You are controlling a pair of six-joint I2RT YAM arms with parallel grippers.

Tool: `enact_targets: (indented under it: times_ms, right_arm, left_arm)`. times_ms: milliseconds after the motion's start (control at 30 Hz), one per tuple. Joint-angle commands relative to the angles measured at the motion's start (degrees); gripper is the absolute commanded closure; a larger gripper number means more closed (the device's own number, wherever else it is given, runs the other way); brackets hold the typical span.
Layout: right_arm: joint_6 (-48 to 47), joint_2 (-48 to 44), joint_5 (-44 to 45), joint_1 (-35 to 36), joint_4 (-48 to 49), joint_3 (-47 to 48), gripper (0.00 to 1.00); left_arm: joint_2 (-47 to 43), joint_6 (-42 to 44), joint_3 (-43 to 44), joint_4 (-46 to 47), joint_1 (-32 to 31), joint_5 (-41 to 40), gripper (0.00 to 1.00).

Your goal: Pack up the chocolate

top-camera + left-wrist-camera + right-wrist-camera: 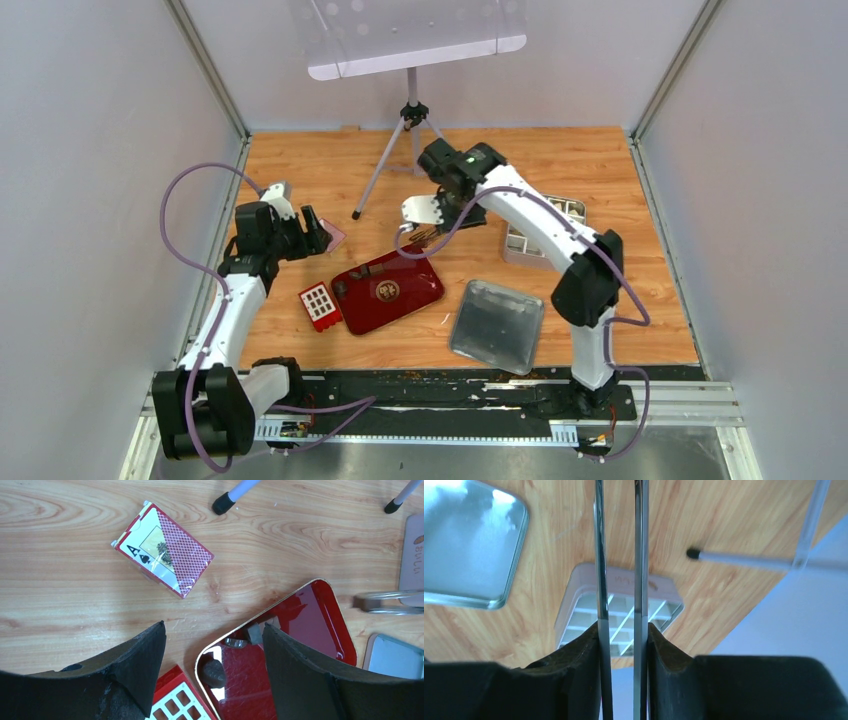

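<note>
The wooden bench (300,170) carries everything flat. Largest on it is the glossy red tray (420,282), set at the middle where, I judge, both arms can reach it. Toward the near right corner lies a shallow silver tin (497,325). By the right edge a divided metal box (572,210) sits half under the right arm; its cells hold pale shapes too small to name.

The left end effector (212,627) hangs wide apart toward the left edge, gripping nothing, seemingly parked out of the way. The right end effector (621,627) is clamped narrow on a tool. A pack of playing cards (170,555) lies beyond the left fingers, apart from the tray, and a small red grid box (318,305) sits just beside the tray's left corner.

The tool is a pair of metal tongs (640,555), a sensible choice since the pieces are far smaller than the fingers; whether the tips carry anything I cannot tell. The chocolate (212,672) that shows plainly is about four small pieces on the tray by its left and far rims
</note>
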Motion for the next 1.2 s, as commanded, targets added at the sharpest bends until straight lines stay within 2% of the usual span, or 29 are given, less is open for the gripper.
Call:
enact_targets:
  times_ms: [0,233,467,733,933,1067,1167]
  right_arm:
    - [4.9,-10.5,-0.7,-7.7,-2.2,-4.2,0.84]
    - [10.1,-17.1,-2.8,-24.4,-3.1,-11.8,0.84]
    - [11.5,-19.2,-3.1,-38.8,-3.6,-16.9,0.83]
    - [12.7,-17.7,-2.2,-42.4,-3.9,-17.1,0.80]
    - [12.6,-17.6,-1.3,-42.7,-6.0,-18.0,0.67]
    - [12.5,-17.6,-1.4,-42.8,-8.8,-16.3,0.68]
    - [12.5,-17.9,-0.9,-44.4,-8.8,-15.7,0.64]
  left_arm:
    - [0.4,-0.2,-0.1,2.1,0.5,0.4,0.21]
    - [2.2,-0.9,0.0,2.9,0.6,1.2,0.21]
    - [3.3,-1.3,0.4,3.4,0.5,1.2,0.22]
    - [2.9,-1.3,0.7,2.7,0.5,1.5,0.22]
    - [2.6,-1.0,1.2,2.0,0.5,1.4,0.22]
    - [2.4,-0.8,1.3,1.7,0.5,1.4,0.22]
    - [2.3,-1.3,0.8,2.2,0.5,1.6,0.22]
